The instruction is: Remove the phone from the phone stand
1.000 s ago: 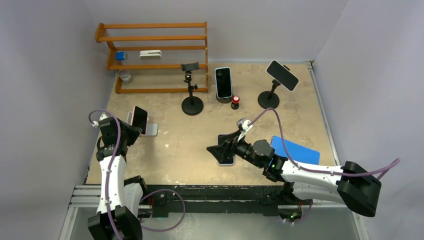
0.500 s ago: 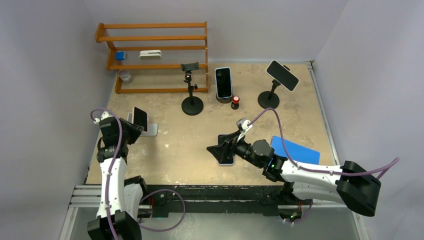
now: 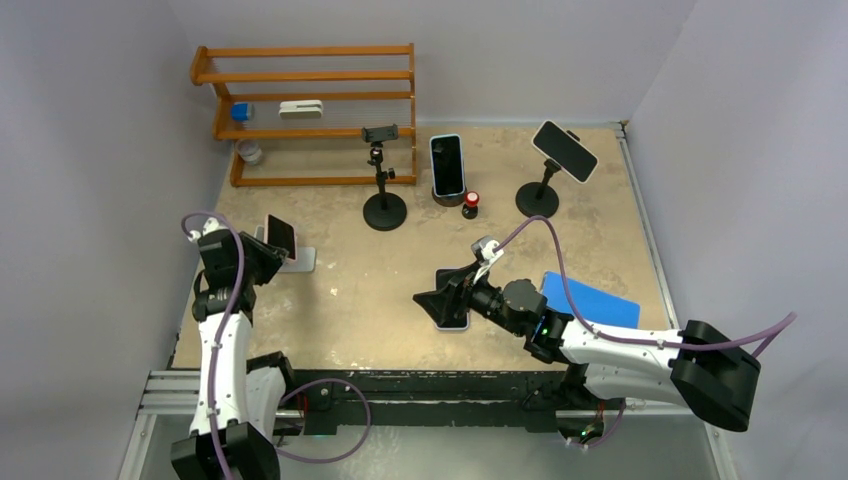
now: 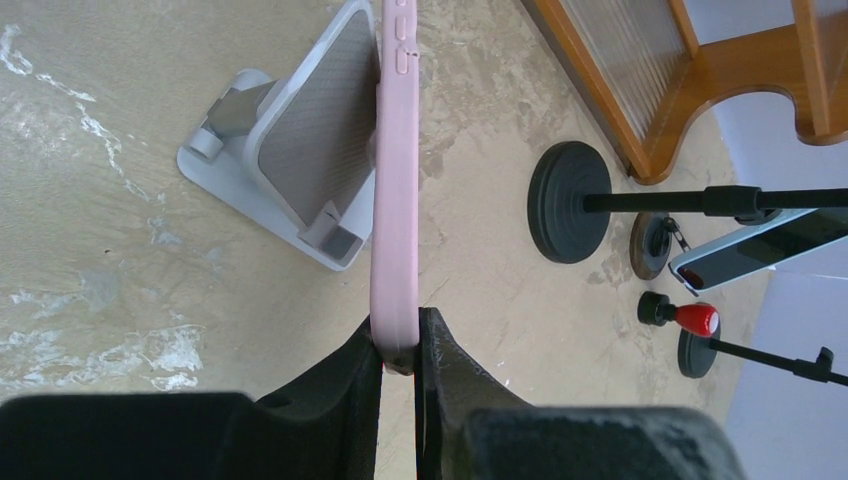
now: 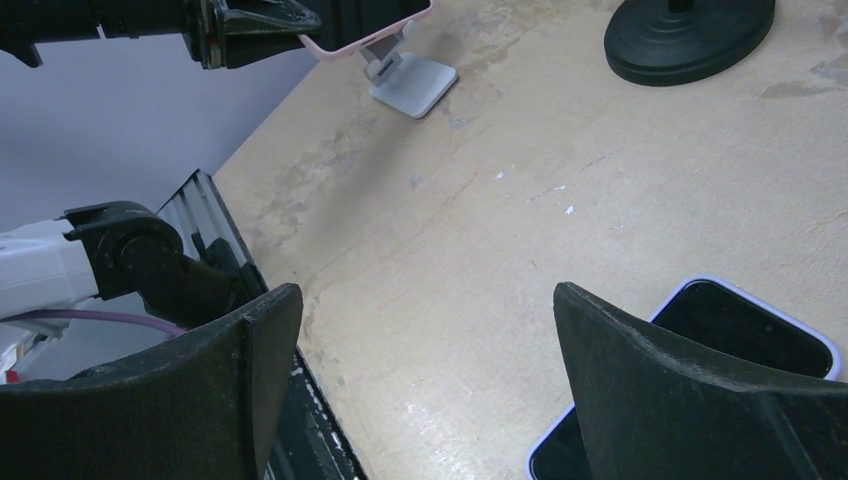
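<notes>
A phone in a pink case (image 4: 393, 180) stands edge-on in the left wrist view, close against the front of the white-grey phone stand (image 4: 300, 150). My left gripper (image 4: 400, 345) is shut on the phone's near end, a finger pressed to each face. From above, the phone (image 3: 281, 238) tilts over the phone stand (image 3: 302, 260) near the table's left edge, with the left gripper (image 3: 264, 252) at its left. Whether the phone still touches the stand's lip I cannot tell. My right gripper (image 5: 430, 320) is open and holds nothing, low over the table centre (image 3: 428, 300).
A lilac-cased phone (image 5: 740, 330) lies flat beside the right gripper's finger. A blue pad (image 3: 590, 300) lies to its right. At the back are a black stand with an empty clamp (image 3: 384, 210), two more phones on stands (image 3: 447, 165) (image 3: 565, 150), a red-capped item (image 3: 470, 200) and a wooden rack (image 3: 310, 110).
The left jaws have drawn tighter on the pink phone, and the left wrist and phone have shifted slightly. The right arm has not moved.
</notes>
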